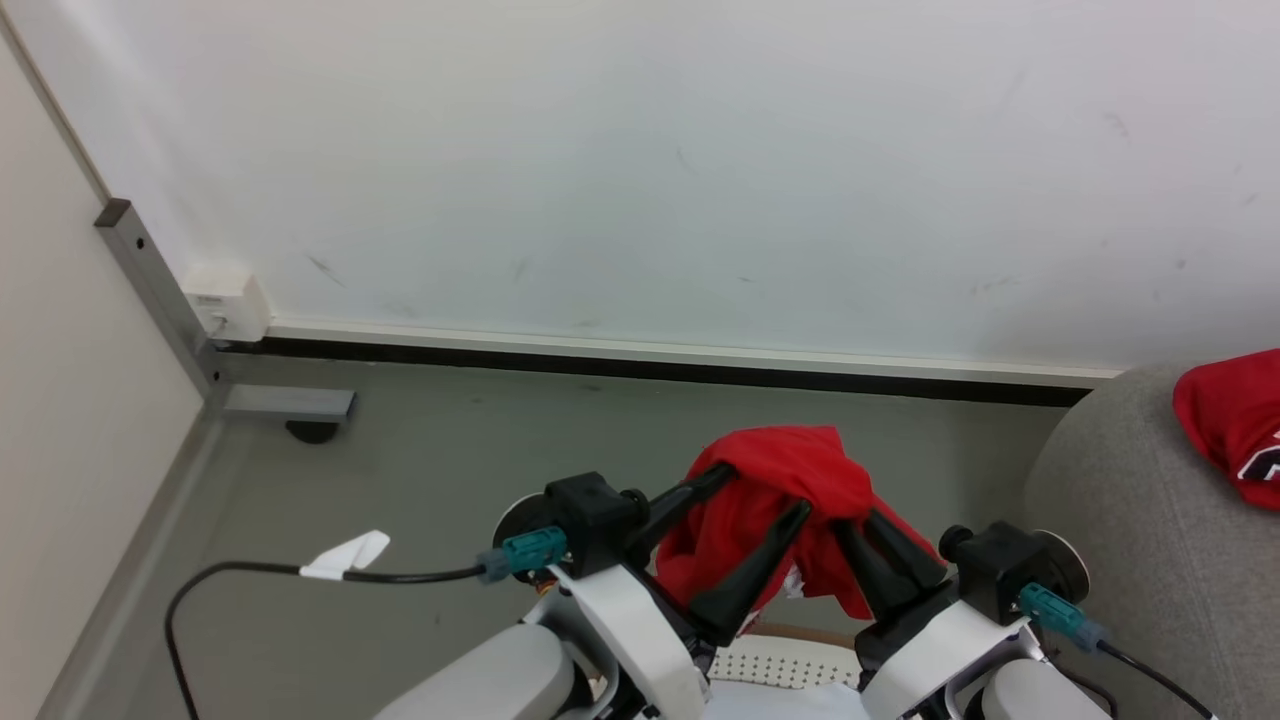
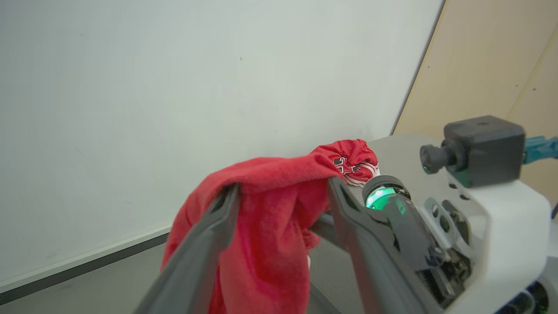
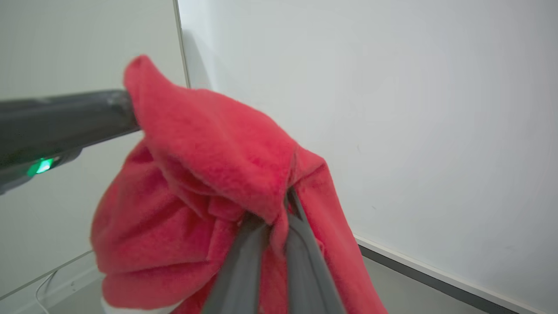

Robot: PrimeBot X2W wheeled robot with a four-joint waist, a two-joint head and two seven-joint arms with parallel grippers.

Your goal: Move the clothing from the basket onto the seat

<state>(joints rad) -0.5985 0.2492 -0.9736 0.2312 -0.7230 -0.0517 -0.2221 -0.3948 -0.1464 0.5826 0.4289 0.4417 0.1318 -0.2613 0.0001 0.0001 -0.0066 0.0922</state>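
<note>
Two red garments out there, the raised garment [image 1: 770, 465] and the sofa garment [image 1: 1230, 420]. Two claws, left claw [image 1: 765, 492] and right claw [image 1: 860, 523]. One sofa [image 1: 1120, 520]. One basket [image 1: 790, 662], probably, just a perforated sliver showing. One black cable [image 1: 240, 570] on the left wrist camera, one white tag [image 1: 345, 553] on it.

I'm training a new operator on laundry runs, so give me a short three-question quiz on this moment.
1. True or false: the right gripper is shut on the lifted red garment.
2. Where does the other red garment lie? A) a table B) the sofa C) a shelf
3. Fill in: the left gripper's fingers stand ___, with cloth between them.
Key: 1 true; 2 B; 3 apart.
</note>
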